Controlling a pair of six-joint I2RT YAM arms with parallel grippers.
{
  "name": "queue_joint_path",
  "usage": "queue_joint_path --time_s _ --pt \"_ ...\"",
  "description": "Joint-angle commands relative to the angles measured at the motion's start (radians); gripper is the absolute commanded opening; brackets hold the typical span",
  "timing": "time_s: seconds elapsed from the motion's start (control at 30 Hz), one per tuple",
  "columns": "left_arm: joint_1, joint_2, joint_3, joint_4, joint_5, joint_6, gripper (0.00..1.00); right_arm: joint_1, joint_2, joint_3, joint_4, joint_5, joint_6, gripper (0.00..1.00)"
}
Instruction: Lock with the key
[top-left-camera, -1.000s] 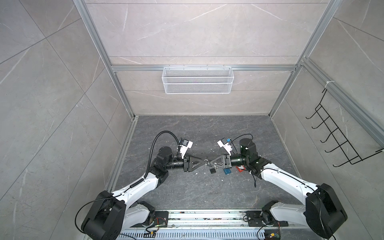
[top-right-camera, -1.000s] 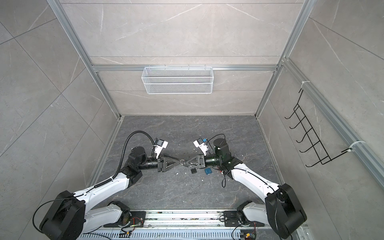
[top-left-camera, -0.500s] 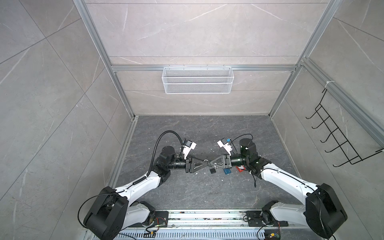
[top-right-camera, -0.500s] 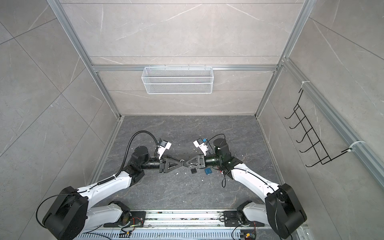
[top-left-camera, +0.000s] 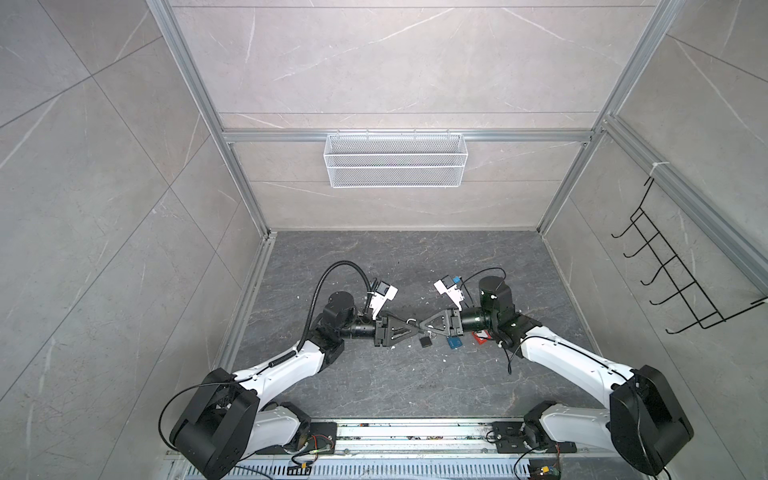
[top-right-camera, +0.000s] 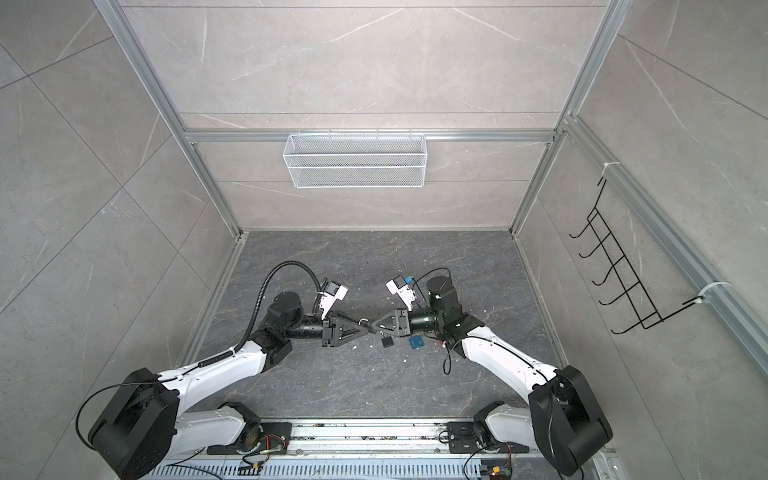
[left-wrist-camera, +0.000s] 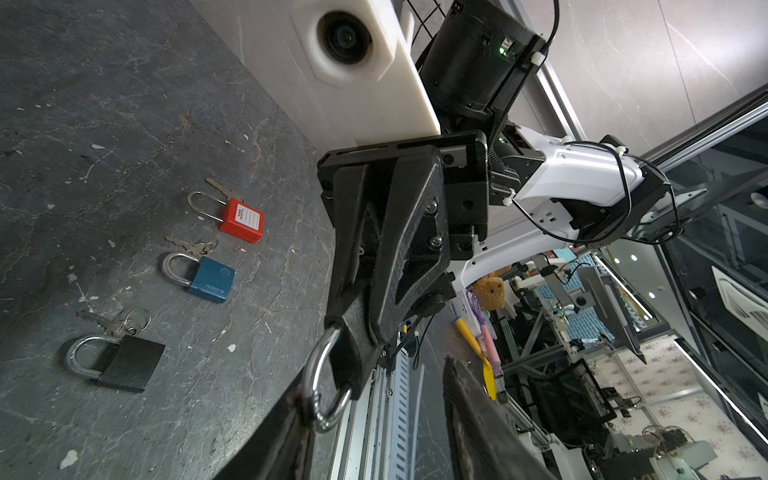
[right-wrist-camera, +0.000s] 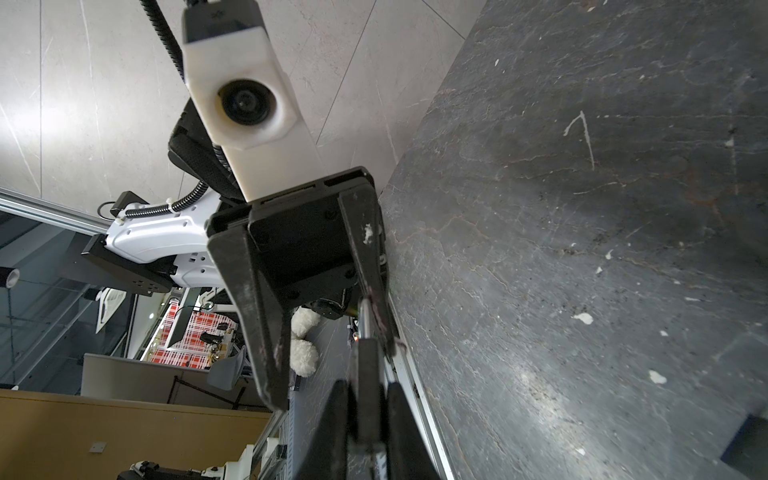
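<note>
Right gripper (left-wrist-camera: 361, 345): jaws clamped on the dark body of a small padlock (right-wrist-camera: 365, 395), held up off the table (left-wrist-camera: 124, 124) at mid-cell. Its silver shackle (left-wrist-camera: 309, 376) sticks out toward the left gripper (right-wrist-camera: 328, 370).

Left gripper: jaws apart. One finger (right-wrist-camera: 370, 270) lies against the shackle; the other stands well clear. No hold on this side yet.

No key shows on the held padlock. Its keyway end is buried in the right jaws, so I cannot tell whether a key sits there, or whether the shackle is latched.

On the table beyond, in a row and apart from one another: black padlock (left-wrist-camera: 129, 363), blue padlock (left-wrist-camera: 210, 280), red padlock (left-wrist-camera: 242, 224). Each has keys beside its shackle, e.g. the blue one's keys (left-wrist-camera: 191, 247). None is in either gripper.

Far wall: white wire basket (top-left-camera: 394, 160).

Progress, as I judge it: early to middle. Done: one lock lifted and presented between the arms. Left: a second hold on the shackle, a key fetched and seated, the turn, and the shackle closed.
</note>
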Motion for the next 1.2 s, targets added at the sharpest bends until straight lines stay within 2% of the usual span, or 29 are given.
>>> queue_joint_path --time_s 0.0,0.1,0.4,0.53,0.6,0.73,0.9,1.17 --pt "-0.011 0.009 0.042 0.038 0.023 0.016 0.43 -0.003 0.003 0.008 0.045 -0.013 0.01 0.0" --pt "-0.012 0.021 0.038 0.071 0.024 -0.003 0.34 -0.003 0.006 0.007 0.045 -0.016 0.009 0.0" --pt "-0.011 0.046 0.042 0.161 0.029 -0.07 0.21 -0.004 0.015 0.0 0.049 -0.017 0.006 0.0" --pt "-0.011 0.058 0.042 0.195 0.032 -0.094 0.09 -0.003 0.017 0.005 0.05 -0.012 0.007 0.0" --pt "-0.011 0.062 0.038 0.219 0.03 -0.109 0.0 -0.003 0.015 0.005 0.047 -0.007 0.008 0.0" --pt "-0.008 0.064 0.025 0.227 -0.028 -0.117 0.0 -0.003 -0.004 0.001 0.037 0.015 0.004 0.15" --pt "-0.006 0.077 0.011 0.259 -0.075 -0.14 0.0 -0.005 -0.03 -0.015 0.036 0.038 0.008 0.25" --pt "-0.005 0.09 -0.005 0.302 -0.091 -0.165 0.0 -0.003 -0.05 -0.019 0.029 0.061 0.008 0.27"
